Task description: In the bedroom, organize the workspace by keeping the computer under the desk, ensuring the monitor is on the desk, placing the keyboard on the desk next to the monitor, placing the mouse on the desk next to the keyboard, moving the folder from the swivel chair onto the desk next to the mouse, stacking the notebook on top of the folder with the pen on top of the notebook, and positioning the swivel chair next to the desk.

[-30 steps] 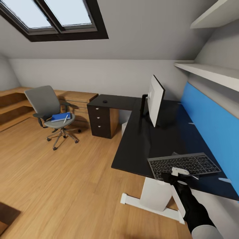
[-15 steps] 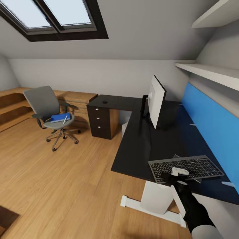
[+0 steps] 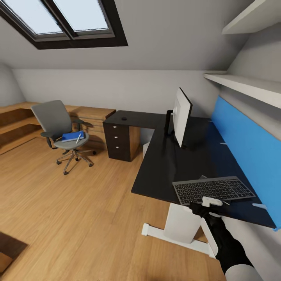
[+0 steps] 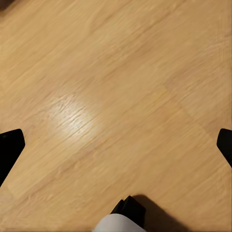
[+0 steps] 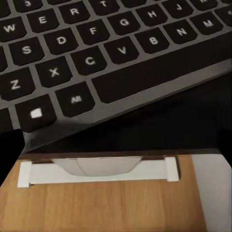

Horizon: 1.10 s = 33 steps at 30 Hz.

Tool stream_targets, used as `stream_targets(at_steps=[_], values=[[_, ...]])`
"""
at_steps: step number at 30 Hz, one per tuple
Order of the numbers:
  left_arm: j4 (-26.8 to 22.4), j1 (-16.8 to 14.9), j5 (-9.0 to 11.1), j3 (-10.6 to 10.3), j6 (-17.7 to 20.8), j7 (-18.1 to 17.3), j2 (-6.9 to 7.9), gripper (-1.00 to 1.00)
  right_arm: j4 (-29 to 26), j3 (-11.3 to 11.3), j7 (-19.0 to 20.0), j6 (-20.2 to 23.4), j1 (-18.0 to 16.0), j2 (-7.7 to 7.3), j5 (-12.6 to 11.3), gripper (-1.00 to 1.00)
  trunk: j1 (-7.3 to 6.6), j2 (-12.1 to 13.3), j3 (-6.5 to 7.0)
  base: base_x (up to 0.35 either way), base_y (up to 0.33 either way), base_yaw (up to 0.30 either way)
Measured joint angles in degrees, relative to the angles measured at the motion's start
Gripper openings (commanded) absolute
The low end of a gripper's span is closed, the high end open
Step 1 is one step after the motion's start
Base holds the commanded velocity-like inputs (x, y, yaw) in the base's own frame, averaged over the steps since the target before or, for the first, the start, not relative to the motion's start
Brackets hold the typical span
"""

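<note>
The right gripper [image 3: 211, 201] is open by the near edge of the keyboard, which lies on the desk [image 3: 168, 164]; a thin pinch could slip, dropping it off the edge.

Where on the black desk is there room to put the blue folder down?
The desk is bare between the monitor and the keyboard, and on the wing above the drawer unit. It is crowded at the near edge, where the right end effector sits by the keyboard. The folder lies on the swivel chair.
</note>
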Motion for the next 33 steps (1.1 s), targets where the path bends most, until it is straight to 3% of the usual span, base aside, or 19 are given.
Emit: stream_targets(at_steps=[33], values=[[0.0, 0.0, -0.1, 0.0, 0.0, 0.0, -0.09, 1.00, -0.2, -0.5, -0.4, 0.0, 0.0, -0.42, 0.2, 1.00, -0.01, 0.0, 0.00, -0.053, -0.017, 0.000]])
